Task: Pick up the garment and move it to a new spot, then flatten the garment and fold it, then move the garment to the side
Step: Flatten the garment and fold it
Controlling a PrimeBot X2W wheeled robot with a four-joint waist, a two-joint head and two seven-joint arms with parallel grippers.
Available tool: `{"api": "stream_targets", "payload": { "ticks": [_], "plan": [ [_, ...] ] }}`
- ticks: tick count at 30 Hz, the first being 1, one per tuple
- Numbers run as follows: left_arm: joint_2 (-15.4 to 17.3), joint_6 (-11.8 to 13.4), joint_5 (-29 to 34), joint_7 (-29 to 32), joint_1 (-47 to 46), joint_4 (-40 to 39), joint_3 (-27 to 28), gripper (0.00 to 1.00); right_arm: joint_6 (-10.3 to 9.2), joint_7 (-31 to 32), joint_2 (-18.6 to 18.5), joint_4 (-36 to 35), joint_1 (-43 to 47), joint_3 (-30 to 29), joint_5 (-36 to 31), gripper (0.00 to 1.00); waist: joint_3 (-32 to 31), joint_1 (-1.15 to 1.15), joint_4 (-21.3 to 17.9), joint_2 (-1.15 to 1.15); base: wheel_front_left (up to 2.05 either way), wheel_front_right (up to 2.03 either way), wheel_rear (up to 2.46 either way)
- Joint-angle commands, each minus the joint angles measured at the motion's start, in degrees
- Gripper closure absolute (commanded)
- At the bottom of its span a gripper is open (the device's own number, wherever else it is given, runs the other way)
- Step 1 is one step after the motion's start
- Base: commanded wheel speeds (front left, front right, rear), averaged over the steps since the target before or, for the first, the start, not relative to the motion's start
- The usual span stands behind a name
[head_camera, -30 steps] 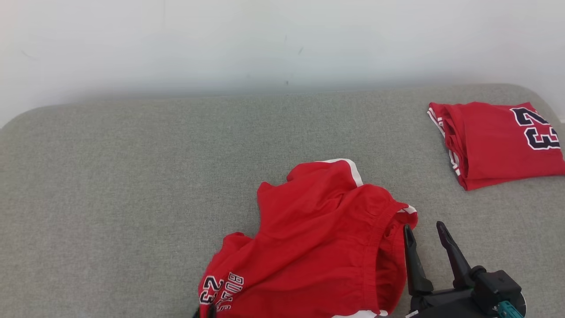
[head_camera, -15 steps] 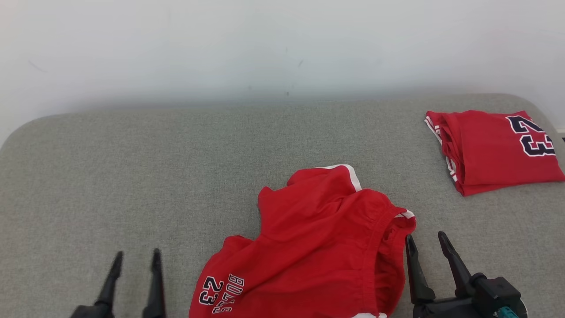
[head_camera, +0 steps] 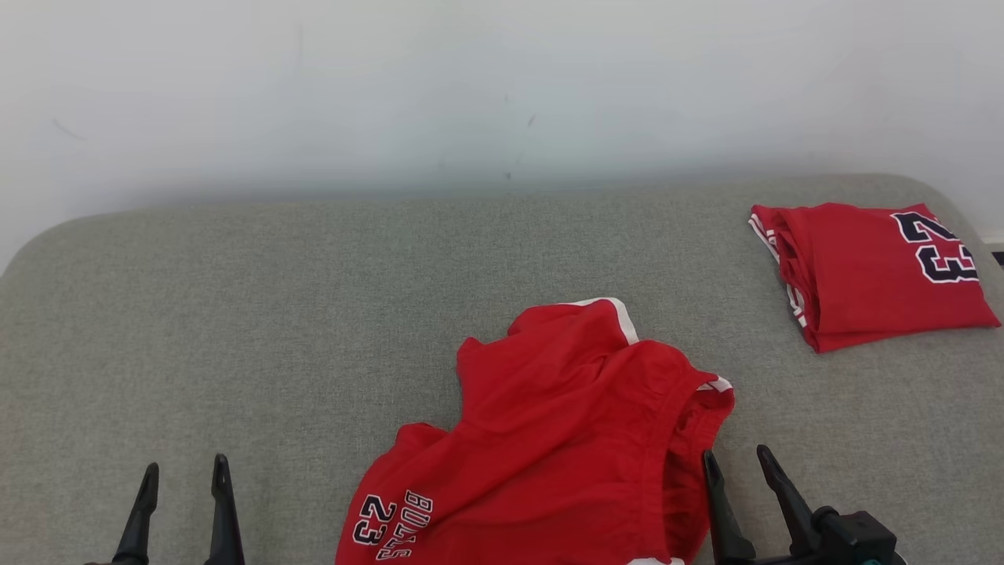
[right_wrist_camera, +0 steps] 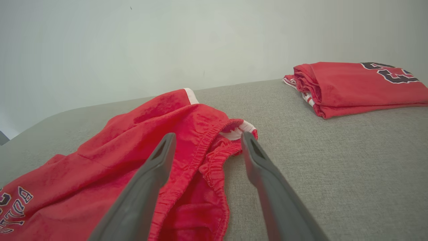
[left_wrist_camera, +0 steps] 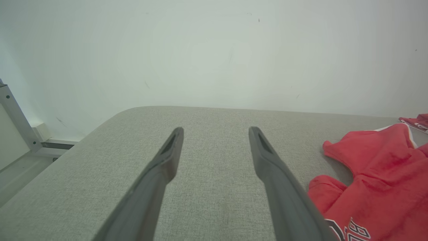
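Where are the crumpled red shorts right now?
Low centre in the head view on the grey cushion, the crumpled red shorts lie just left of the right claw; the folded red garment sits apart at far right.

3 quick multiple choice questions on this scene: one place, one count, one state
1. Where does the folded red garment lie on the grey surface? A far right B far left C near edge, middle
2. How many red garments are there? A one B two C four
3. How does the left gripper stand? A shut on cloth B open, empty C shut, empty
Answers: 1 A, it lies far right in the head view; 2 B, folded one plus crumpled shorts; 3 B, jaws apart over bare surface.
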Motion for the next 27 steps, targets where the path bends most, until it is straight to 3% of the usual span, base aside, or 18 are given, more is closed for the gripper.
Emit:
{"api": "stream_targets", "payload": {
  "ticks": [1,8,24,25,27],
  "plan": [
    [-0.32,-0.31,0.38,-0.17,0.61,0.10,0.32,0.00,-0.15,-0.02,-0.01,0.22,-0.01,0.21,0.29,0.00,-0.02,0.00,0.02,0.00,0.00,0.00,0.00],
    [-1.82,-1.18,2.01,-0.17,0.18,0.61,0.77,0.00,-0.15,0.56,-1.15,4.06,-2.42,3.73,0.64,0.00,-0.11,0.00,0.41,0.00,0.00,0.00,0.00],
    [-3.37,-2.18,2.68,-0.18,-1.24,1.10,0.18,0.00,-0.15,9.53,-0.30,14.90,-8.43,6.57,3.33,0.00,1.22,0.00,3.56,0.00,0.00,0.00,0.00],
    [-3.40,-2.22,2.63,-0.18,-1.41,1.10,0.20,0.00,-0.15,9.88,-0.31,15.46,-8.76,6.80,3.71,0.52,1.43,0.00,3.68,0.00,0.00,0.00,0.00],
    [-3.47,-2.27,2.52,-0.18,-1.63,1.10,0.26,0.00,-0.15,8.94,-0.45,15.80,-9.64,7.12,4.08,0.98,1.84,0.00,3.83,0.00,0.00,0.00,0.00]
  ]
}}
